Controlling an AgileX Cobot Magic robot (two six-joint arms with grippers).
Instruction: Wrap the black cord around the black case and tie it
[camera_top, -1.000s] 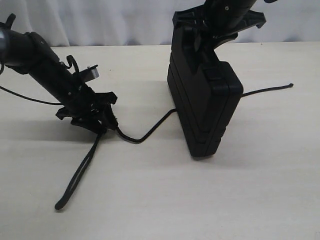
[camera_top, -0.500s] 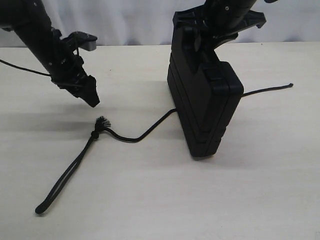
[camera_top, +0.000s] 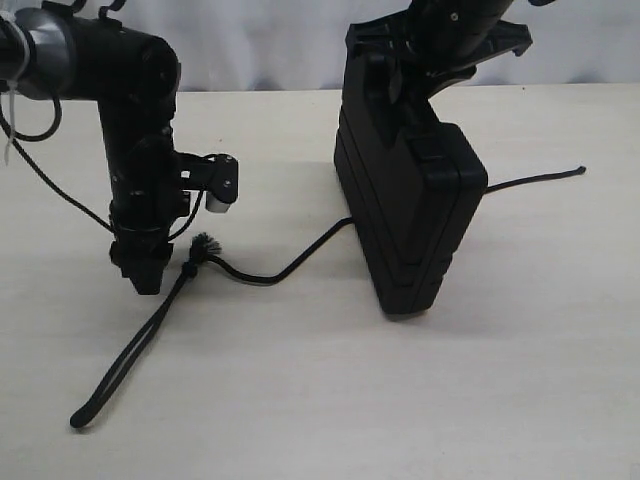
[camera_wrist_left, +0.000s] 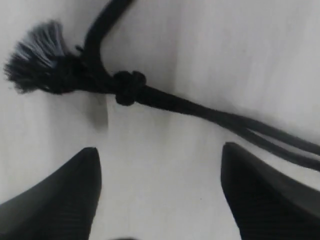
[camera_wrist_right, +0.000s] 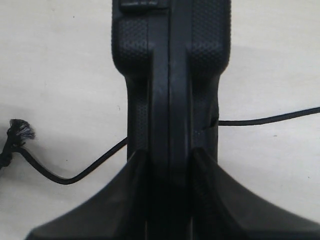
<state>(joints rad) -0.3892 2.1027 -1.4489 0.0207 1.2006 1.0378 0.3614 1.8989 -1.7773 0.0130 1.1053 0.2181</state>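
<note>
Black case (camera_top: 415, 215) tight in right gripper (camera_wrist_right: 167, 156); left gripper (camera_wrist_left: 160, 148) agape, empty, seemingly over cord (camera_wrist_left: 170, 100)

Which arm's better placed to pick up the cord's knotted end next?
Left. The left gripper is open, pointing down just beside the knot in the black cord. The right gripper is shut on the upright black case, likely propping it.

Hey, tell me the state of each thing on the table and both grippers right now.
black case: shut, standing on edge.
black cord: slack on the table, unwrapped, knotted near one end.
left gripper: open, empty, over the knot.
right gripper: shut on the black case.
</note>
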